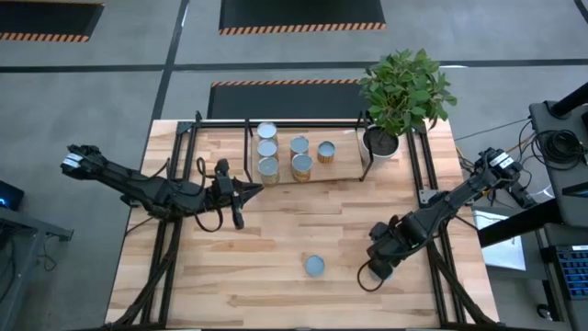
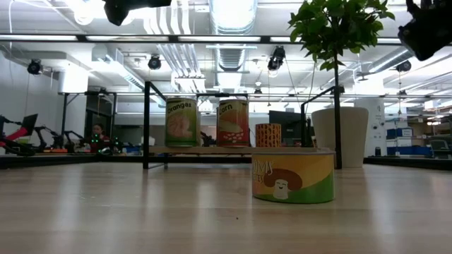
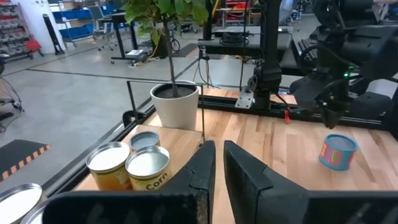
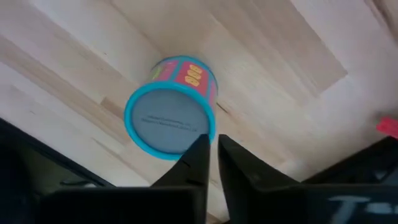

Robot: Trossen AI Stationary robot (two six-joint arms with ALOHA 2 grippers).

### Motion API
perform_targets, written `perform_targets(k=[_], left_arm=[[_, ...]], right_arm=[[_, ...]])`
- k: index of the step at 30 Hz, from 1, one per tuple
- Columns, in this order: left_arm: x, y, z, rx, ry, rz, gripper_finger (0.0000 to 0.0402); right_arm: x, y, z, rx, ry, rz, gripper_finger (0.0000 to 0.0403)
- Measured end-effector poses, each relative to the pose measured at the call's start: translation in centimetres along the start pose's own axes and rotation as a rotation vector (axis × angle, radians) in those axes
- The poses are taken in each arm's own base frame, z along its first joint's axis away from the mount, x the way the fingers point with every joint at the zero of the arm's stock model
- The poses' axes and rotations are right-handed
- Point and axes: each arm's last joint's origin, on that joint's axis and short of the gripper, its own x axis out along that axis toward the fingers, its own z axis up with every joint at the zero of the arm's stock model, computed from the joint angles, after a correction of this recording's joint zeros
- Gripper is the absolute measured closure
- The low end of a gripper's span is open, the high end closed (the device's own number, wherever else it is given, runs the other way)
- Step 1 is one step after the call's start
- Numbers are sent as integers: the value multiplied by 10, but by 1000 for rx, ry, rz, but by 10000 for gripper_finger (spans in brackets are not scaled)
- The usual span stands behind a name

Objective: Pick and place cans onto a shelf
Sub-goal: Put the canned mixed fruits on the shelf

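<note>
A short can with a blue rim (image 1: 314, 266) stands upright on its base on the tabletop near the front; it also shows in the low view (image 2: 292, 176), and another short can is below my right gripper (image 4: 171, 121). My right gripper (image 1: 379, 268) hangs shut, pointing down, a little above the table just right of the first can (image 4: 211, 142). Several cans (image 1: 267, 152) stand upright on the shelf (image 1: 347, 167) at the far middle. My left gripper (image 1: 255, 189) is shut, held level above the table just near of the shelf's left end (image 3: 219, 149).
A white pot with a green plant (image 1: 381, 142) stands at the shelf's right end. Black frame rails (image 1: 175, 184) run along the table's left and right sides. Bare tabletop (image 1: 239, 276) lies at the front left.
</note>
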Motion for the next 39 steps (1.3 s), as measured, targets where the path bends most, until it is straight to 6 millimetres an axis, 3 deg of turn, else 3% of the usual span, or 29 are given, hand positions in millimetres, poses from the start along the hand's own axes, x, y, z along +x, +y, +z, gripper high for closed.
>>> perform_targets(k=[5,13,20,39], left_arm=[[0,0,-1,4,4,-1,387],[0,0,-1,14,4,-1,387],[0,0,-1,33,3,-1,387],[0,0,0,50,-9,-2,387]], right_arm=[[-3,3,0,10,-3,16,309],[-3,9,-3,70,-15,72,144],[13,16,-9,79,-11,21,45],[52,29,0,81,-29,-60,40]])
